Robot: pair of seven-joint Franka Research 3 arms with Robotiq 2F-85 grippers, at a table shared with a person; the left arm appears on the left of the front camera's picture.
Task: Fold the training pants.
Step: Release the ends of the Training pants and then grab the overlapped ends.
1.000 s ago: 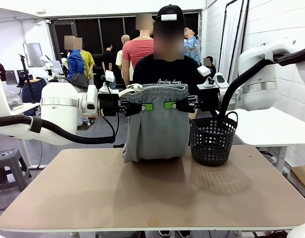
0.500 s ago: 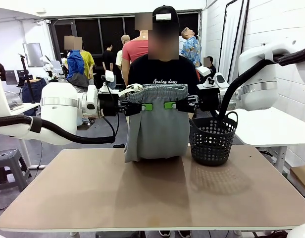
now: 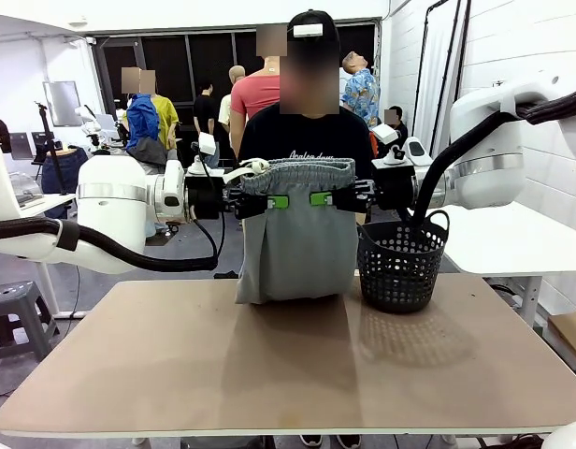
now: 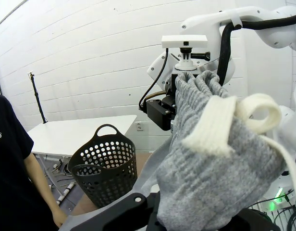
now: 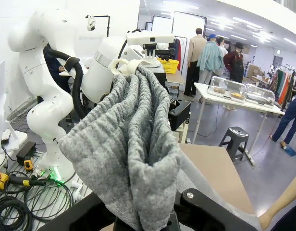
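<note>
Grey training pants (image 3: 297,243) held up above the table (image 3: 288,374)
They hang by the waistband, their lower end down at the table's far side. The left gripper (image 3: 270,201) and right gripper (image 3: 324,198) each pinch that waistband. A black basket (image 3: 400,267) stands just beside them.

The light is bright and even, from ceiling lamps (image 5: 234,36). Soft shadows of the training pants (image 3: 297,243) and the basket (image 3: 400,271) lie on the bench (image 3: 129,374). Both wrist views bend at the edges.
</note>
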